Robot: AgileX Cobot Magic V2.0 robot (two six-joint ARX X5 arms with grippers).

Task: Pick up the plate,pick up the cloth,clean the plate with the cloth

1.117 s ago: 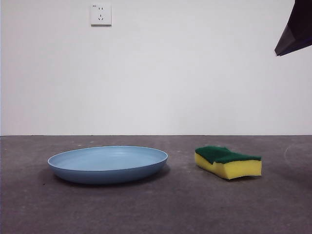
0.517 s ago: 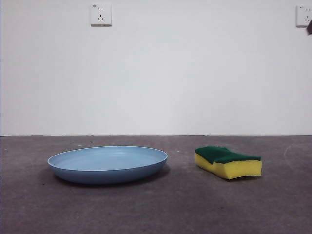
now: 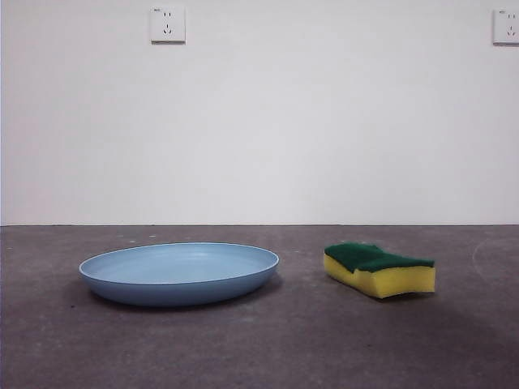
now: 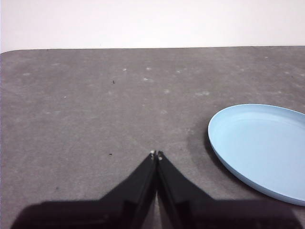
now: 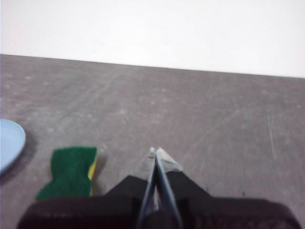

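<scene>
plate (image 3: 179, 272): light-blue, round, shallow; laid flat on table (image 3: 259, 348), on the left in front view. Nothing in it, nothing touching it.
cloth (image 3: 379, 269): actually a yellow sponge w/ dark green scour layer on top, wavy sides. Seen flat on table, green side up, on the right in front view. Clear gap between it and plate rim, no contact.
left end effector (image 4: 156, 154): jaws pressed together, tips meeting, nothing gripped. Held above bare table; plate edge (image 4: 259, 148) seen near it to one side, not touched.
right end effector (image 5: 155, 151): jaws closed tip to tip, nothing gripped. Held above table; cloth (image 5: 70, 172) seen just beside it, no contact; sliver of plate rim (image 5: 10, 143) seen at frame edge beyond cloth.
front view arms: neither arm seen in front view.
wall (image 3: 259, 121): white; sockets seen at (image 3: 168, 24) and top corner (image 3: 506, 26).
</scene>
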